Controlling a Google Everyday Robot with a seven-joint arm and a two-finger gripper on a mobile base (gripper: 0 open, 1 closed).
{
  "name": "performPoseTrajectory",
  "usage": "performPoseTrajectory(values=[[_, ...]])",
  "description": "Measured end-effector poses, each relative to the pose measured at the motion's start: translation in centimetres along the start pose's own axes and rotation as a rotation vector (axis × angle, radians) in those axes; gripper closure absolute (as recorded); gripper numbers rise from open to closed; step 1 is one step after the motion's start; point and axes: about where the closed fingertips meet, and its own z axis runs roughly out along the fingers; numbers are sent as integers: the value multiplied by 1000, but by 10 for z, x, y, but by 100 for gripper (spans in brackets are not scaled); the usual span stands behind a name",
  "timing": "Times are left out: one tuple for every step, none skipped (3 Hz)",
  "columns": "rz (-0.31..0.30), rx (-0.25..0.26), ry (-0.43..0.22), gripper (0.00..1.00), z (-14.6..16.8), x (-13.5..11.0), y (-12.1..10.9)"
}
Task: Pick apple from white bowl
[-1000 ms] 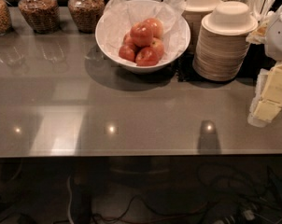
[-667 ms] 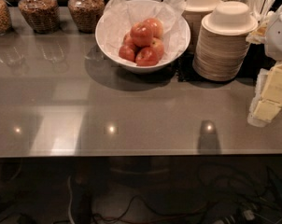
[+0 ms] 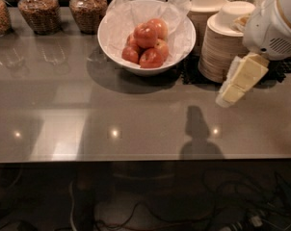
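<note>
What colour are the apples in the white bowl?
The apples are red-orange, seen in the camera view. The end effector hovers right of the white bowl.

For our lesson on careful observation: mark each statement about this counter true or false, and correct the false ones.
1. The white bowl holds red apples. True.
2. The gripper is inside the bowl. False: it hangs to the bowl's right, above the counter, in front of the stacked beige bowls.
3. Jars stand left of the bowl. True.
4. The bowl is lined with blue cloth. False: crinkled white paper.
</note>
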Motion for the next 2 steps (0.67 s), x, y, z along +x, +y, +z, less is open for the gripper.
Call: performPoseTrajectory(values=[[28, 85, -116, 0, 22, -30, -37], [55, 147, -177, 0, 39, -58, -74]])
